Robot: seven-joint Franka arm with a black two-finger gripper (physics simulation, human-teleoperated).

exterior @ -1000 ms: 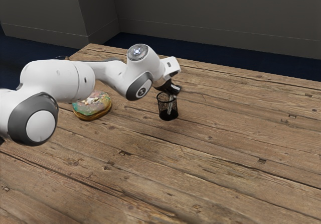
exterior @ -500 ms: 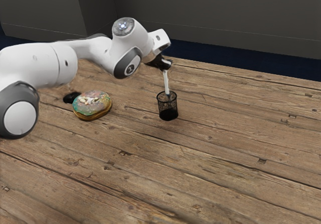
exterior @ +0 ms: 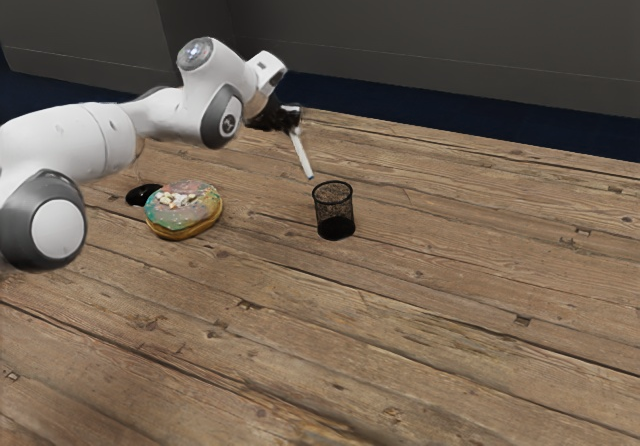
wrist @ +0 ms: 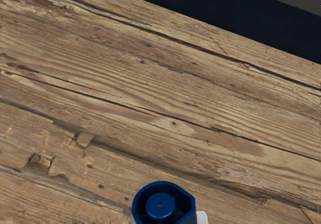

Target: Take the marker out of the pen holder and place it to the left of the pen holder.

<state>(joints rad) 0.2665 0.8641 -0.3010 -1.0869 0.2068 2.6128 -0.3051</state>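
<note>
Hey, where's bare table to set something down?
The table is bare from the pen holder toward the exterior view's right and lower edges. It's crowded where the donut nears a black object, and around the hand holding up the marker.

I have the arm reaching in from the exterior view's left, bent along its length, the wrist tilted, the end effector slanting downward in mid-air, its fingers clamped.

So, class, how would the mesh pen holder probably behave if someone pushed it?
The pen holder is probably light for its size: its wall is see-through mesh. Upright and narrow, it might tip if pushed near the rim. Toppled, its round form could roll.
</note>
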